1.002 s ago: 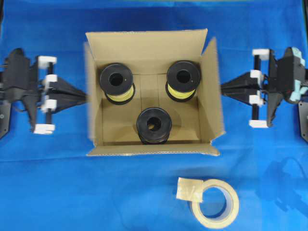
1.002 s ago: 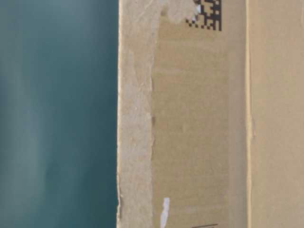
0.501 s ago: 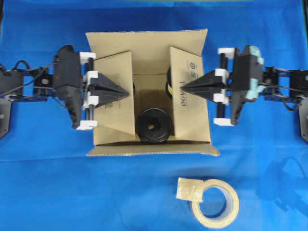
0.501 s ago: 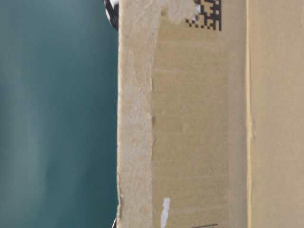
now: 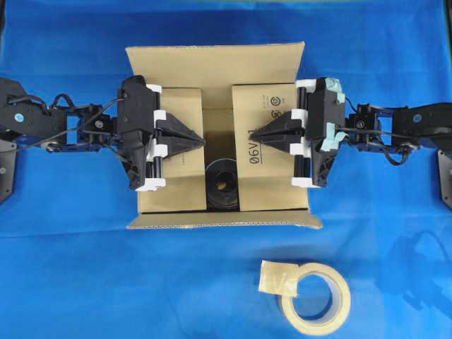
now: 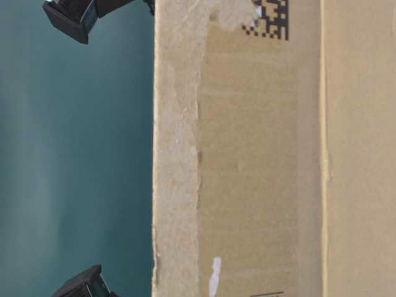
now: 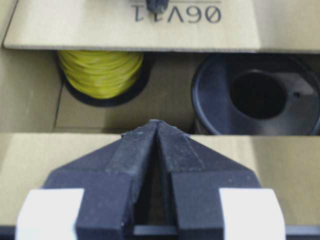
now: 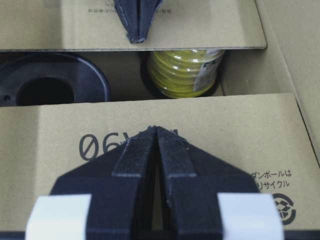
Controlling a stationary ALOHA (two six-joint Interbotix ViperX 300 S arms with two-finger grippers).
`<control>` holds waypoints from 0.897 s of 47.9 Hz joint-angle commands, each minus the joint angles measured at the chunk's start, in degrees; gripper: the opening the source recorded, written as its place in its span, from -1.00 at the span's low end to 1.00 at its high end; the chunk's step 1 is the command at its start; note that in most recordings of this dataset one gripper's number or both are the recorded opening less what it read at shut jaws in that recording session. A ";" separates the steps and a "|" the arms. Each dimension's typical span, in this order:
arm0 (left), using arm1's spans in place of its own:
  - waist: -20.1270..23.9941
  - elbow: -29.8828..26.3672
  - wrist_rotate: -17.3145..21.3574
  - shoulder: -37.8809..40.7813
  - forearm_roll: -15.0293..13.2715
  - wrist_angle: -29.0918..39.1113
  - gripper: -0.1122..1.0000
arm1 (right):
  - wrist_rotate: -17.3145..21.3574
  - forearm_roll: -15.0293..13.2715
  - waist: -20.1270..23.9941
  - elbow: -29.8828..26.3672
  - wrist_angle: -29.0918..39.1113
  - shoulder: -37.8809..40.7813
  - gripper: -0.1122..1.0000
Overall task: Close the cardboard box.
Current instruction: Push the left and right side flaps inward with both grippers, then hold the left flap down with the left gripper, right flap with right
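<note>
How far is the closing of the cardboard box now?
Partly done. The two side flaps of the cardboard box are folded in, nearly flat, with a gap showing a black spool. In hand: the left claw and right claw, both shut, press on these flaps. Left: the far flap and near flap are still open.

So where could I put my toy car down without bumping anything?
Bare blue cloth lies in front of the box, left of the tape roll. It's crowded in the middle, where the left gripper and right gripper press the flaps.
</note>
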 commanded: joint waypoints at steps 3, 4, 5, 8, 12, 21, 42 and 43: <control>0.44 -2.11 0.35 0.18 0.18 -0.70 -0.80 | 0.00 0.18 0.09 -0.70 -0.44 -0.44 -0.79; 0.53 -2.29 0.35 0.26 0.18 -0.70 -0.80 | 0.00 0.18 0.09 -0.70 -0.53 -0.44 -0.80; 0.70 -2.55 0.35 0.44 0.18 -0.88 -0.80 | 0.00 0.18 0.09 -0.70 -0.53 -0.44 -0.80; 1.41 -3.52 0.44 0.97 0.18 -1.32 -0.80 | 0.00 0.18 0.09 -0.62 -0.53 -0.44 -0.80; 2.46 -5.54 0.62 2.20 0.09 -1.58 -0.80 | 0.00 0.18 0.09 -0.62 -0.53 -0.35 -0.80; 5.89 -10.28 0.70 5.54 0.18 -1.49 -0.80 | 0.00 0.18 0.18 -0.97 -0.53 0.18 -0.79; 9.23 -13.80 2.02 8.17 0.18 -2.55 -0.80 | 0.00 0.18 0.88 -0.97 -0.79 0.18 -0.79; 9.32 -13.80 2.46 8.26 0.18 -2.55 -0.80 | 0.00 0.18 0.88 -0.97 -0.79 0.26 -0.79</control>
